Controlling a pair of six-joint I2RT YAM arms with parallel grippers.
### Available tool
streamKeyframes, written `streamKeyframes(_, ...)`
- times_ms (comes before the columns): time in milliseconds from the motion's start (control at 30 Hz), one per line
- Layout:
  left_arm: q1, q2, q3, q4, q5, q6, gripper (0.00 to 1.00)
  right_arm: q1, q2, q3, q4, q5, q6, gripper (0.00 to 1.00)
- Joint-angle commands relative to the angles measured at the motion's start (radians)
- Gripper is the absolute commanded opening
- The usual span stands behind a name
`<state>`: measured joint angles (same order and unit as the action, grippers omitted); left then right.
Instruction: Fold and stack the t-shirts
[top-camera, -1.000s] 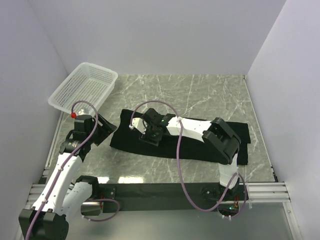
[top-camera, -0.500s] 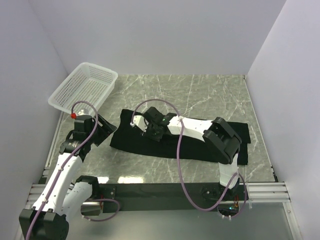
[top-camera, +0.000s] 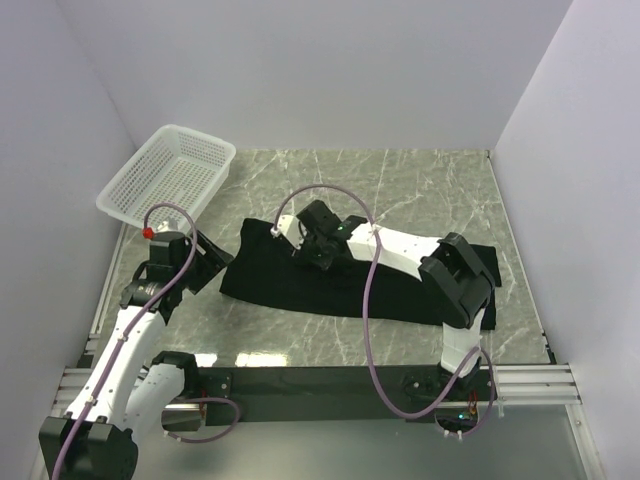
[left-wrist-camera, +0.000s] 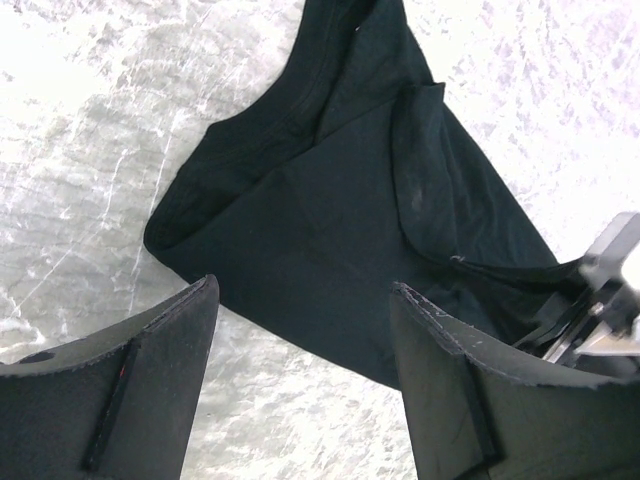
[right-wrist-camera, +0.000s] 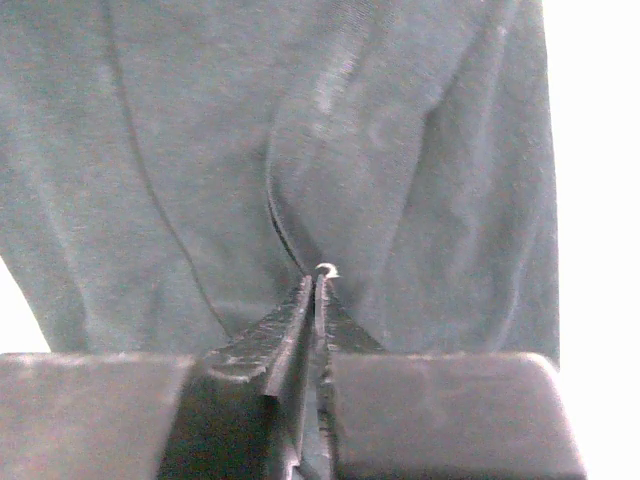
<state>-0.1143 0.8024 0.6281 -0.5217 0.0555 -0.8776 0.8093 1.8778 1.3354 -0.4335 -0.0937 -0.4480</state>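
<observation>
A black t-shirt (top-camera: 300, 285) lies on a grey marble table (top-camera: 400, 180), folded into a long band. Seen from above, the band crosses the near half of the table from about 9 o'clock to about 4 o'clock. Its left end is rumpled, and its right end reaches close to the table's right edge.

The right arm stretches over the band toward 10 o'clock, with the right gripper (top-camera: 318, 250) down on the cloth near the shirt's far edge, left of its middle. In the right wrist view the right gripper (right-wrist-camera: 315, 290) has its fingers pressed together on a raised ridge of the t-shirt (right-wrist-camera: 200, 150). The ridge runs straight into the pinch, and a tiny pale speck sits at the fingertips.

The left gripper (top-camera: 208, 262) hangs just off the shirt's left end, at 9 o'clock from it, clear of the cloth. The left wrist view shows the left gripper (left-wrist-camera: 302, 290) with its fingers spread wide and nothing between them. Beyond them lies the t-shirt (left-wrist-camera: 330, 250), its neckline toward 12 o'clock, with part of the right gripper at 4 o'clock.

A white mesh basket (top-camera: 165, 180) sits at the table's 10 o'clock corner, tipped and overhanging the edge, apart from the shirt.
</observation>
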Motion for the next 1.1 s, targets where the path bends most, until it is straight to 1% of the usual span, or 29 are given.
streamKeyframes(0,0.005,0.0,-0.004,0.017,0.009,0.019,0.74,-0.033,-0.049,0.027,0.021,-0.02,0.025,0.01)
streamKeyframes(333,0.007,0.009,-0.015,0.029,0.018,0.023,0.74,-0.156,-0.083,0.034,0.053,-0.098,0.084,0.0)
streamKeyframes(433,0.008,0.018,-0.018,0.034,0.017,0.026,0.74,-0.196,-0.075,0.053,0.061,-0.097,0.101,0.0)
streamKeyframes(600,0.01,0.024,-0.024,0.042,0.023,0.028,0.74,-0.24,-0.037,0.085,0.067,-0.086,0.141,0.0)
streamKeyframes(867,0.01,0.05,-0.031,0.063,0.052,0.035,0.73,-0.277,0.05,0.134,0.052,-0.072,0.229,0.0)
streamKeyframes(967,0.01,0.067,-0.031,0.077,0.078,0.046,0.73,-0.292,0.041,0.131,0.055,-0.103,0.236,0.07)
streamKeyframes(1000,0.01,0.072,-0.031,0.083,0.087,0.052,0.73,-0.292,0.028,0.121,0.064,-0.159,0.227,0.13)
streamKeyframes(1033,0.01,0.076,-0.034,0.091,0.098,0.055,0.73,-0.292,0.012,0.095,0.079,-0.205,0.209,0.16)
streamKeyframes(1067,0.01,0.08,-0.037,0.1,0.119,0.06,0.72,-0.289,-0.014,0.09,0.072,-0.271,0.146,0.18)
